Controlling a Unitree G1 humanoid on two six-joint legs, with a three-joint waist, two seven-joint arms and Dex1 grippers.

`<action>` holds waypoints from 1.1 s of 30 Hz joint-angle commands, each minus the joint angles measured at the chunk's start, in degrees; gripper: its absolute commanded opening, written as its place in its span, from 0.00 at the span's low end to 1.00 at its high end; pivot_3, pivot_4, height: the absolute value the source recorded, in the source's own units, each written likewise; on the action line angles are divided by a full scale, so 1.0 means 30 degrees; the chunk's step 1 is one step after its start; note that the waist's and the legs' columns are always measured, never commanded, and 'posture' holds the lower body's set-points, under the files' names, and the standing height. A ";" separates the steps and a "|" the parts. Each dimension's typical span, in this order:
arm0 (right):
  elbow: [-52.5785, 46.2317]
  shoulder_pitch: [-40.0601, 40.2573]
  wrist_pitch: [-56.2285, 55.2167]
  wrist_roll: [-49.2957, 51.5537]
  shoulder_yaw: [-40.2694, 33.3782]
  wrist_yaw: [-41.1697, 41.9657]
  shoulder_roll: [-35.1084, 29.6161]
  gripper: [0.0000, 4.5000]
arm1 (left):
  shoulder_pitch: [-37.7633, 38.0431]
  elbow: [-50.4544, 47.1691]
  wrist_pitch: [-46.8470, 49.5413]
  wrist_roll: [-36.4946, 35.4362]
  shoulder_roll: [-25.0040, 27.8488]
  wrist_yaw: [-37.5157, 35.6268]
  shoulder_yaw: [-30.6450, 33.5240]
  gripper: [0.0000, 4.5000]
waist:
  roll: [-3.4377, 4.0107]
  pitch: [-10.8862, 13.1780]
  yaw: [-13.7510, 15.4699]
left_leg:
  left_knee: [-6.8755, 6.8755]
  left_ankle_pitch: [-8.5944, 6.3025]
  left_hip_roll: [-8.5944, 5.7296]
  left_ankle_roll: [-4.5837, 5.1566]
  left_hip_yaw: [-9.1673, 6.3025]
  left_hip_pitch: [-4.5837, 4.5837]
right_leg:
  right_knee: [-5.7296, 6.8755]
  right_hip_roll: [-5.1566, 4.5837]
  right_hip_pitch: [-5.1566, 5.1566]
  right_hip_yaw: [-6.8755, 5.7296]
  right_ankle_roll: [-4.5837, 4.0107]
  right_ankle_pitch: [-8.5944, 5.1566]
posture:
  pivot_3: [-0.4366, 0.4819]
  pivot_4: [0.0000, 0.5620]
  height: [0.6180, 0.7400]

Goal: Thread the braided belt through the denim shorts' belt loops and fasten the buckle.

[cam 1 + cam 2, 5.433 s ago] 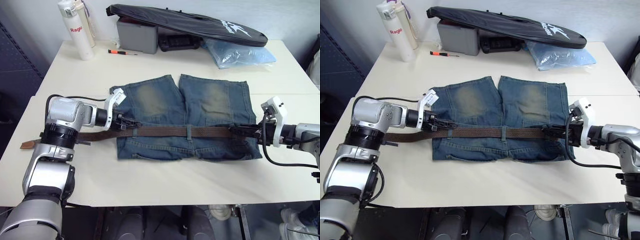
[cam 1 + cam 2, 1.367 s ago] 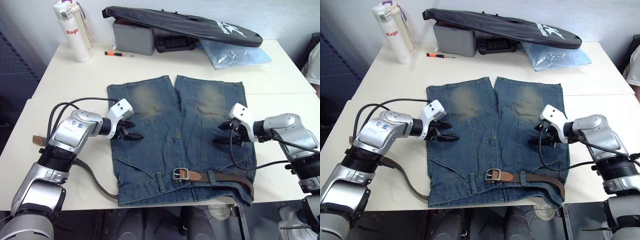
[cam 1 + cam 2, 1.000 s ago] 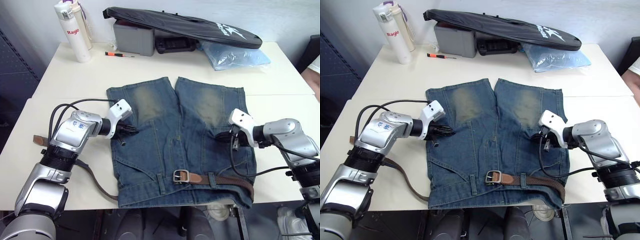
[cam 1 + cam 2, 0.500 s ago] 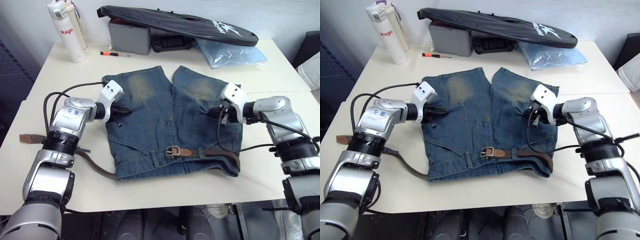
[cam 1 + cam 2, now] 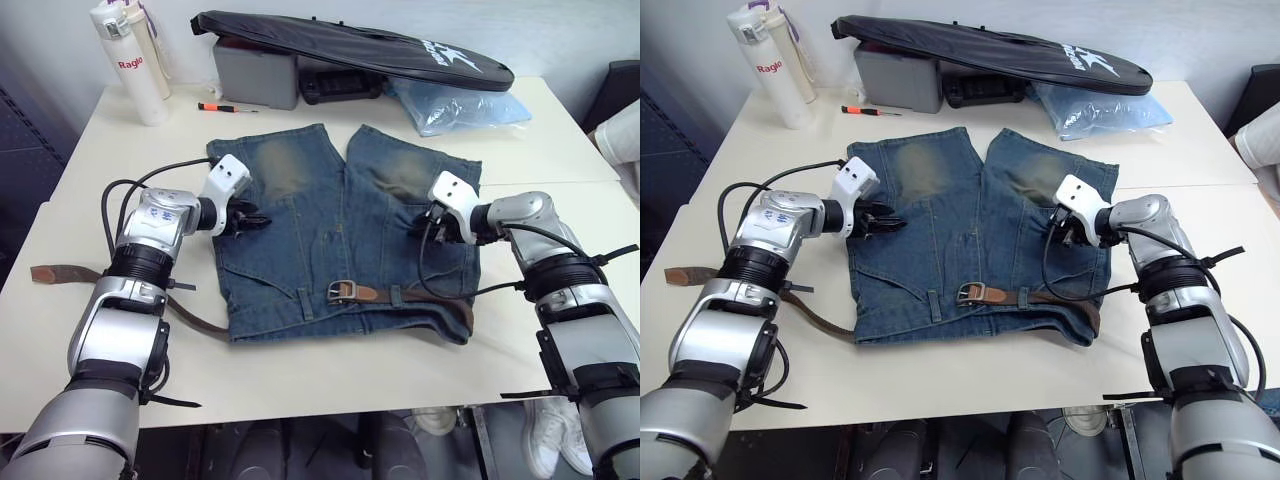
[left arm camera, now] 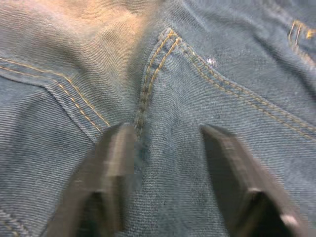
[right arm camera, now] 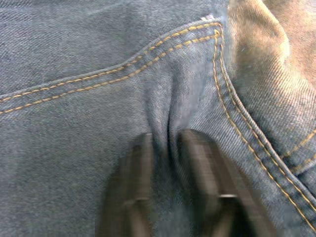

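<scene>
step: belt threading judged unfinished; the buckle [image 5: 342, 291] appears unfastened at the front of the waistband, so the work in hand looks like shifting or straightening the denim shorts [image 5: 330, 235] on the counter [image 5: 420, 370]
denim shorts: laid flat mid-counter, waistband toward the robot, legs pointing to the far edge
braided belt [image 5: 425, 297]: run along the waistband under the belt loops [image 5: 307, 299] except the left front one; loose leather tail [image 5: 60, 273] is trailed off the shorts' left side across the counter
left gripper [image 5: 883, 222]: set on the shorts' left edge near the pocket seam; jaws are parted in the left wrist view, denim lying between them, nothing pinched
right gripper [image 7: 170, 148]: set on the shorts' right side; jaws are closed down on a raised fold of denim beside the yellow-stitched pocket seam
next move: the loose tail would need threading through the left front loop, then fastening in the buckle; if the shorts are to be pulled, the left jaws must be closed on cloth first so both sides are drawn evenly
risk: a one-sided pull could skew the waistband
surface: pale cream counter, seam visible where two tops meet
room: white bottle [image 5: 122, 62], screwdriver [image 5: 225, 107], grey box [image 5: 255, 78], long black bag [image 5: 355, 50] and blue plastic bag [image 5: 465, 103] are ranged along the far edge, well apart from the shorts; a person's pale sleeve [image 5: 622, 135] is seen at the right edge
</scene>
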 commanded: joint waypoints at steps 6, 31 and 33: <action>-0.9088 0.1232 0.5801 0.3847 -0.1957 0.5100 -0.2582 0.99 | 0.2528 -0.9399 0.9755 -0.4613 0.3344 -0.1317 0.4739 1.00 | 0.0034 0.0020 -0.0351 | 0.0014 0.0000 0.0010 -0.0001 0.0019 -0.0167 | 0.0059 -0.0001 -0.0232 0.0010 0.0000 0.0000 | 0.48 0.27 1.00; -2.1162 0.2922 1.4539 1.2712 -0.1680 0.8052 -0.4272 0.99 | 1.7138 -1.7846 2.1207 -1.7719 0.4952 1.5105 2.2668 1.00 | 0.0015 0.0027 0.0024 | 0.0052 -0.0038 0.0019 -0.0013 0.0026 -0.0158 | 0.0107 -0.0021 -0.0264 0.0064 -0.0021 0.0010 | 0.48 0.27 1.00; -2.1158 0.2292 1.4757 1.2750 -0.1294 0.7609 -0.3682 0.99 | 1.4775 -1.7818 2.1207 -1.7004 0.3182 1.9012 2.3684 1.00 | 0.0003 0.0019 0.0188 | 0.0051 -0.0045 0.0020 -0.0016 0.0024 -0.0155 | 0.0108 -0.0021 -0.0265 0.0067 -0.0021 0.0010 | 0.48 0.27 1.00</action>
